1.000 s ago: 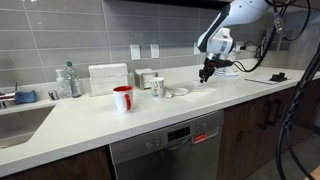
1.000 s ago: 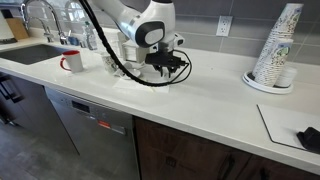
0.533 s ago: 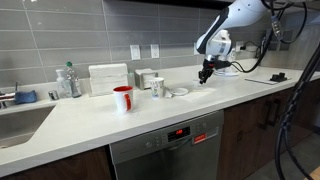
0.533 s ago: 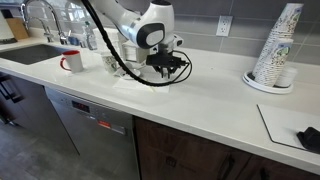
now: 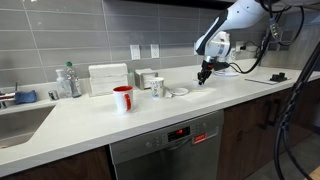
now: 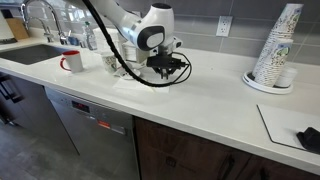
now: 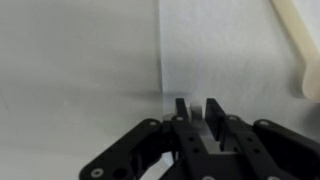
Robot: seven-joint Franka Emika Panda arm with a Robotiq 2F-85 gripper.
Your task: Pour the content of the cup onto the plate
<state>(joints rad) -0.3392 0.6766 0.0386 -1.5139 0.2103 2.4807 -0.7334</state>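
In an exterior view a white mug with a red handle and a white patterned cup stand on the white counter. The small white plate lies just right of the patterned cup. My gripper hangs over the counter to the right of the plate, touching none of them. From the opposite side, my gripper points down at a white paper napkin on the counter, and the red-handled mug stands far to its left. In the wrist view my gripper has its fingers nearly together, with a small pale object in the narrow gap.
A sink, a bottle and a white box sit at the counter's far end. A stack of paper cups and a black object are on the other end. A beige strip crosses the wrist view's corner.
The fingers have drawn closer together over the last second. The arm has hardly moved, and the cups and plate stay where they were.
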